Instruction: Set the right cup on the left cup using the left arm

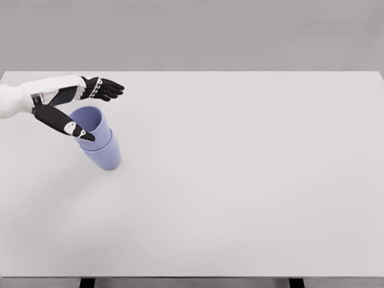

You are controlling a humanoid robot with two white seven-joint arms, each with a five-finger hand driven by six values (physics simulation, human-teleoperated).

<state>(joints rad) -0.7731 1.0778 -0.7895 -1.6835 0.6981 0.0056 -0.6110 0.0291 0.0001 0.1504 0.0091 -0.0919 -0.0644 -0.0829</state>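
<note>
Cups (pixel 99 141) sit nested near table's (pixel 240 198) left edge, left hand (pixel 81 108) open.

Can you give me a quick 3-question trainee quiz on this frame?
1. True or false: the upper cup sits nested in the lower cup.
2. Which hand is in view? A) right only B) left hand only C) both
3. Fill in: the left hand's fingers are ____, thumb and fingers either side of the upper cup's rim.

Key: 1 true. 2 B; its arm enters from the picture's left over the table. 3 spread, or open; the hand holds nothing.
</note>
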